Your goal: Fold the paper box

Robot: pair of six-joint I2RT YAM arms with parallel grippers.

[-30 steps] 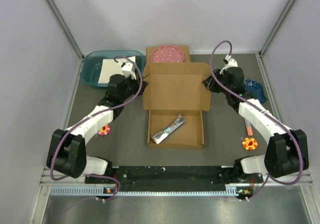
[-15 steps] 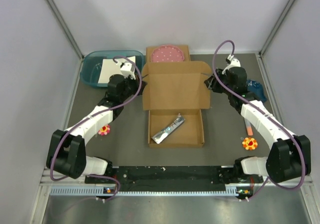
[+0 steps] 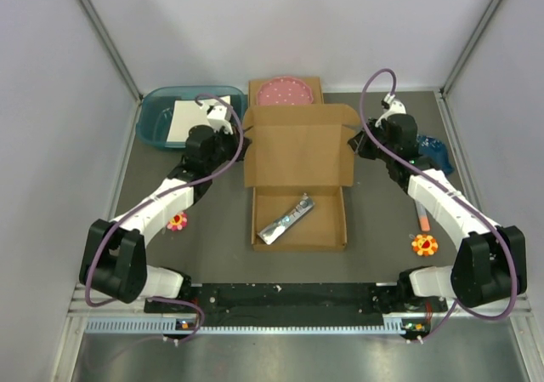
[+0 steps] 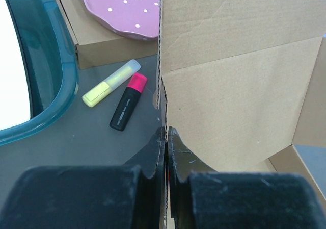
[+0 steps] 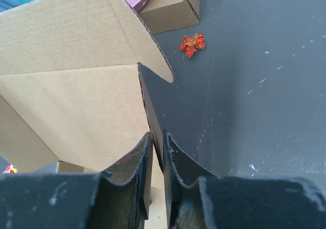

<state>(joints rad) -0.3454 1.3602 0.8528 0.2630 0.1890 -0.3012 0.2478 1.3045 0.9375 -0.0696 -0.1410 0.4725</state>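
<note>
1. Top external view shows the box (image 3: 297,182) in the middle of the worktop. Its tray (image 3: 327,229) is toward my bases with a silver packet (image 3: 286,219) inside. Its lid (image 3: 299,148) is raised at the far side, between my two arms.
2. My left jaws are closed on the left edge of the lid. In the left wrist view the cardboard is pinched between them.
3. My right jaws stand narrow around the right edge of the lid. I cannot tell if they already press the cardboard or only surround it.
4. I judge the step in hand is to bring the lid down over the tray. Before any move, the right grip should be made firm, because a one-sided pull will twist the lid.
5. Both sides should travel together at equal height, in an arc around the back crease. A straight pull would probably drag the tray toward my bases.
6. The side flap (image 5: 145,43) and its partner on the left must go inside the tray walls, so I should lower slowly and let them slide in.
7. The packet lies flat, so I expect it will not block the lid.
8. No push backward: a small box (image 3: 285,93) with a pink plate is just behind the lid, and two markers (image 4: 125,101) lie near my left jaws.
</note>
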